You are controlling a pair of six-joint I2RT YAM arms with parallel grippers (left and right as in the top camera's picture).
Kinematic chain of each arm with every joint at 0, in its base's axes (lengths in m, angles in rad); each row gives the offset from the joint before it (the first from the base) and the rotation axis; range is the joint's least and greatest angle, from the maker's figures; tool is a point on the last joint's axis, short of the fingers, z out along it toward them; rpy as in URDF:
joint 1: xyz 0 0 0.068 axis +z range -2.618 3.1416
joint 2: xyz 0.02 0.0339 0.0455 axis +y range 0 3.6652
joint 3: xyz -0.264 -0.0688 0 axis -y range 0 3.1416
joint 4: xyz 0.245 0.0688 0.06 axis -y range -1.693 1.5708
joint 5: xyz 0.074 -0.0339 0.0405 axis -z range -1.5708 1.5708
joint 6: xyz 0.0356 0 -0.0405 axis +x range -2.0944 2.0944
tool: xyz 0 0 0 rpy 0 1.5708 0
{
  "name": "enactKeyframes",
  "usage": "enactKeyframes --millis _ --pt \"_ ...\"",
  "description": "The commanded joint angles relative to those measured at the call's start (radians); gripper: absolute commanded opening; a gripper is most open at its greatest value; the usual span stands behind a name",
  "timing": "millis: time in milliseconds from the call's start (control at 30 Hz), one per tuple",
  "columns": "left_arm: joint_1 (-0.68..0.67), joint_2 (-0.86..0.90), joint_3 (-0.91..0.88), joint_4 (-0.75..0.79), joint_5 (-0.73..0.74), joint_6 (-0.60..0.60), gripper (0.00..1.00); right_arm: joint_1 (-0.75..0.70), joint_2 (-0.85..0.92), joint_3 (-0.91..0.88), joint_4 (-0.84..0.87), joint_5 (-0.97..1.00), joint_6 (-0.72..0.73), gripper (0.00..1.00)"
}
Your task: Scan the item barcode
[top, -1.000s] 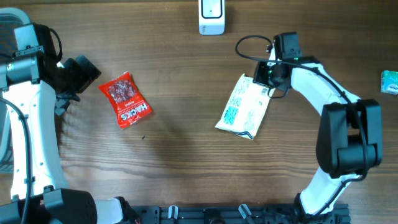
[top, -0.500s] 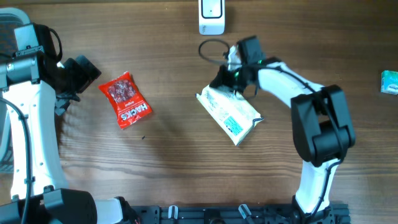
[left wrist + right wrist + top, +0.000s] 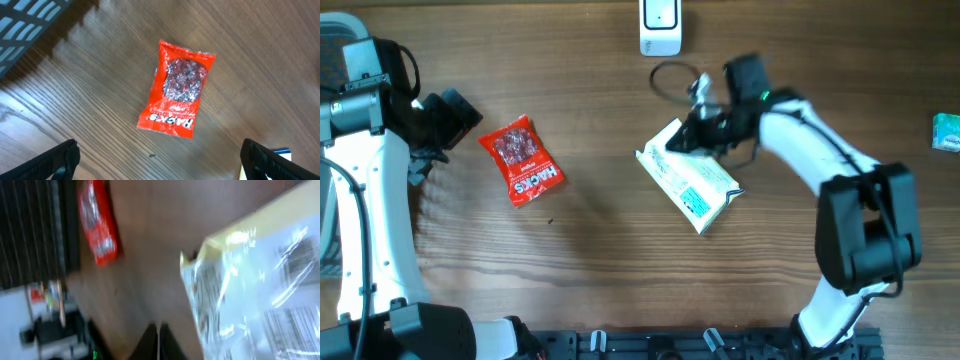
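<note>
On the wooden table (image 3: 590,250), the white packet (image 3: 692,182) is seen lying slantwise in the middle, its lower end nearest the robot's bases and its printed face turned upward. Its upper corner is overhung by the right gripper (image 3: 700,130), whose jaws are closed tight. The fingertips are held clear above the packet. No film is pinched between them, though the right wrist view is smeared by blur. In that view the packet is shown just to one side of the closed fingers (image 3: 157,337).

Well apart to the left, the red sweet bag (image 3: 523,160) is laid flat on the wood. It is framed by the left gripper (image 3: 160,152), which is spread to its widest and has hold of nothing; the bag is seen beyond its two fingertips, untouched.

At the right edge a teal pack (image 3: 947,131) is partly shown. Farthest off, at the table's far edge, the white scanner (image 3: 660,28) is stood, beyond the packet and clear of it.
</note>
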Motion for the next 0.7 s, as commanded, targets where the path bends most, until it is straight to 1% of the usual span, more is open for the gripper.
enactKeyframes --millis 0,33,67,100,133,233,333,367,400,433,500,600,667 --pt "0.003 0.002 0.001 0.002 0.008 -0.006 1.0 0.021 0.012 -0.221 0.319 -0.105 0.289 0.04" --pt "0.003 0.002 0.001 0.002 0.008 -0.006 1.0 0.021 0.012 -0.275 0.418 -0.103 0.348 0.04" --pt "0.003 0.002 0.001 0.002 0.008 -0.006 1.0 0.016 0.012 -0.308 0.483 -0.097 0.367 0.04" --pt "0.003 0.002 0.001 0.002 0.008 -0.006 1.0 0.012 0.012 -0.328 0.512 -0.071 0.379 0.04" --pt "0.003 0.002 0.001 0.002 0.008 -0.006 1.0 0.007 0.012 -0.344 0.504 -0.005 0.42 0.04" --pt "0.003 0.002 0.001 0.002 0.008 -0.006 1.0 0.003 0.012 -0.349 0.43 0.134 0.442 0.04" --pt "0.003 0.002 0.001 0.002 0.008 -0.006 1.0 0.0 0.012 -0.349 0.416 0.154 0.441 0.04" --pt "0.003 0.002 0.001 0.002 0.008 -0.006 1.0 -0.002 0.011 -0.348 0.431 0.132 0.42 0.04" --pt "0.003 0.002 0.001 0.002 0.008 -0.006 1.0 -0.006 0.01 -0.345 0.456 0.071 0.357 0.04" --pt "0.003 0.002 0.001 0.002 0.008 -0.006 1.0 -0.017 0.005 -0.332 0.471 -0.037 0.29 0.04" --pt "0.003 0.002 0.001 0.002 0.008 -0.006 1.0 -0.042 -0.019 -0.304 0.455 -0.15 0.282 0.04" --pt "0.003 0.002 0.001 0.002 0.008 -0.006 1.0 -0.103 -0.103 -0.283 0.459 -0.342 0.293 0.04" --pt "0.003 0.002 0.001 0.002 0.008 -0.006 1.0 -0.152 -0.163 -0.284 0.439 -0.404 0.311 0.04"
